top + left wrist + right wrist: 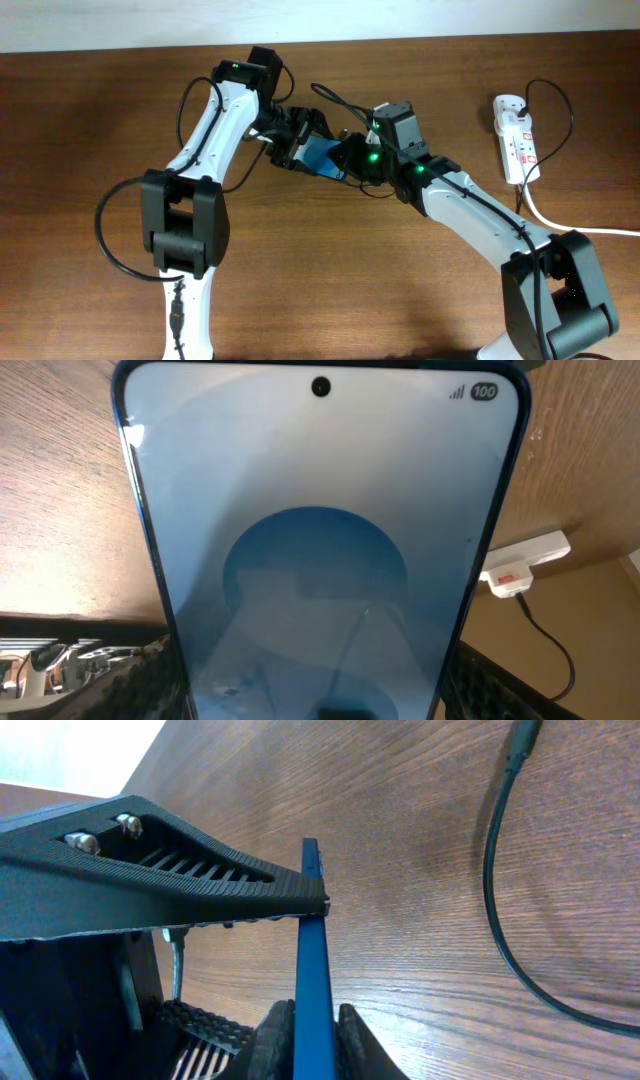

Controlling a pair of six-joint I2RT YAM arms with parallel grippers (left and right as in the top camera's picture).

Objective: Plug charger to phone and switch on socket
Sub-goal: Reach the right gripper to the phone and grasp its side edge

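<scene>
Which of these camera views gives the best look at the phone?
The left wrist view: the phone faces the camera there, and its blue screen fills most of the frame. The overhead view shows only a small blue patch of it, with the rest covered. The right wrist view sees it edge-on, as a thin blue strip.

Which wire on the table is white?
The thick cord running from the socket off to the right. It alone is white; the thin charger cable looping beside the socket and the left arm's cable loop are black.
</scene>
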